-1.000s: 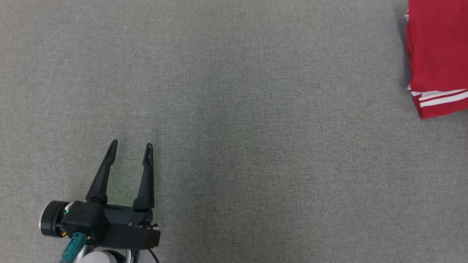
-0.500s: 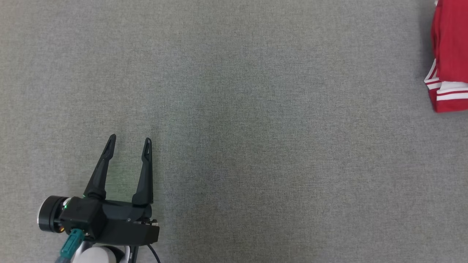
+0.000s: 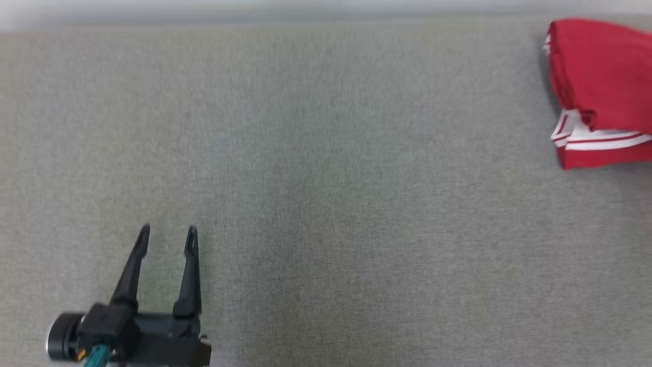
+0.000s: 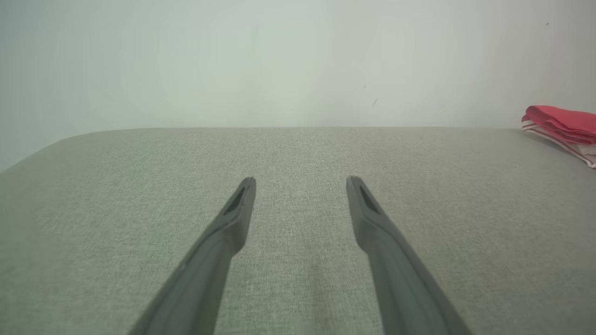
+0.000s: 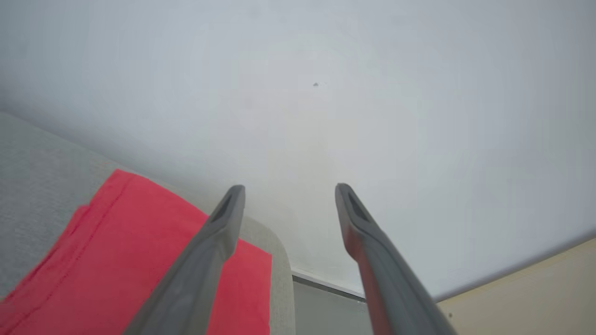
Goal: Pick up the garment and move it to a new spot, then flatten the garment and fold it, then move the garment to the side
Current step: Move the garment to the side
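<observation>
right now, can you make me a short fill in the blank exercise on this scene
The folded garment is ____ with white stripes.
It lies near the far ____ corner of the grey surface.
The left end effector hovers with jaws ____.
The right end effector, jaws apart, holds ____.
Missing words: red, right, open, nothing.

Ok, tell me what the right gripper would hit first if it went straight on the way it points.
Most likely the pale wall: the right gripper points over the red garment and past the corner of the grey surface, with nothing in between. How far off the wall is, I cannot tell.
</observation>
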{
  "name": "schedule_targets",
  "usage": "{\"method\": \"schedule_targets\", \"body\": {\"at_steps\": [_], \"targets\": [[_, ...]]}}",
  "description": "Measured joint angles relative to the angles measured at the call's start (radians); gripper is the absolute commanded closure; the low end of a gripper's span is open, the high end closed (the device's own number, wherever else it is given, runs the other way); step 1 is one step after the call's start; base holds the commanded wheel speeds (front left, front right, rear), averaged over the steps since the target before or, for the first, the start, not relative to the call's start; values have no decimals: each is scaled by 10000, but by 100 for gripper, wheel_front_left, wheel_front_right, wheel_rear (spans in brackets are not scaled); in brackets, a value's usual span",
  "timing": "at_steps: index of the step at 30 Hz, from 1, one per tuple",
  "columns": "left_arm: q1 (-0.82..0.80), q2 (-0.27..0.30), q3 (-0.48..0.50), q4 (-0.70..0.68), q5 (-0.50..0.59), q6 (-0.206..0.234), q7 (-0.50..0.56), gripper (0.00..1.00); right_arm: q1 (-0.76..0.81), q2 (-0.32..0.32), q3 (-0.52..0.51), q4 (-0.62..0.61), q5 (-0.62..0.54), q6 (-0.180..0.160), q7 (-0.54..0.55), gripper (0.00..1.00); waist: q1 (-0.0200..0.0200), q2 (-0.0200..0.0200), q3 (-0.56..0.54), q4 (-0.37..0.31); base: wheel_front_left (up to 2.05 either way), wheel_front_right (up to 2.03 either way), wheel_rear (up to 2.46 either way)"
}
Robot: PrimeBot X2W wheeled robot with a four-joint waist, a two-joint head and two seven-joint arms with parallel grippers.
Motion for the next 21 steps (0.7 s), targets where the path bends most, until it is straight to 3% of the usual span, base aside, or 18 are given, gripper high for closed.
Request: {"method": "schedule_targets", "body": {"at_steps": [5,8,14,21], "targets": [[617,-59,353,146,-8,0,2,0,593,754,-780,-830,-213,0,-384,0,-1,-2,-675,-128,0,0,0],[961,-100,570,228,-21,0,0,0,1317,1298,-1935,-2033,-259,0,-403,0,-1,-2,-1080,-225,0,0,0],[1469,-155,809,347,-19,0,0,0,3982,2773,-4734,-4199,-974,-2,-424,0,-2,-3,-1850,-380,0,0,0],[1708,-180,809,428,-13,0,0,0,6843,4661,-6564,-6243,-1988,-2,-424,0,-2,-3,-2556,-344,0,0,0]]}}
